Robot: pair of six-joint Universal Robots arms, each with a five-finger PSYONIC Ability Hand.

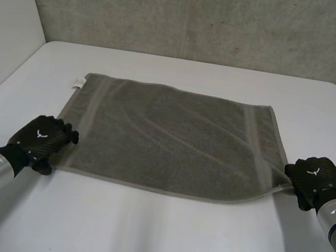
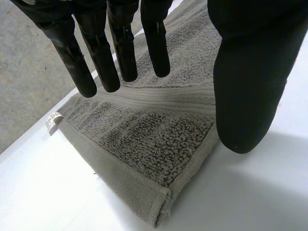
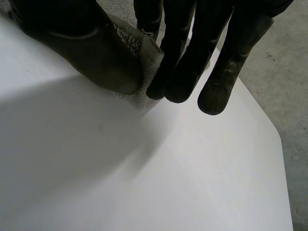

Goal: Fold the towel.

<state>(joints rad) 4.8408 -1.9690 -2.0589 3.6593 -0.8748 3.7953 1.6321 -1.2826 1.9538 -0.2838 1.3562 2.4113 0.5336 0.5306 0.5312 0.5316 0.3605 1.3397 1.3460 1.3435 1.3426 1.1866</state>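
right wrist view: right hand (image 3: 180,53) seemingly pinches towel (image 3: 138,47) corner.

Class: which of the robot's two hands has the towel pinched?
The right hand: its thumb and fingers pinch a near corner of the towel. The left hand has straight fingers spread above its corner, gripping nothing.

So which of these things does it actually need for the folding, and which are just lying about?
Part of the job:
- towel, spread flat
- left hand, open over the towel's near left corner
- right hand, pinching the near right corner

Just there:
- table, which only bears the towel
- wall behind it
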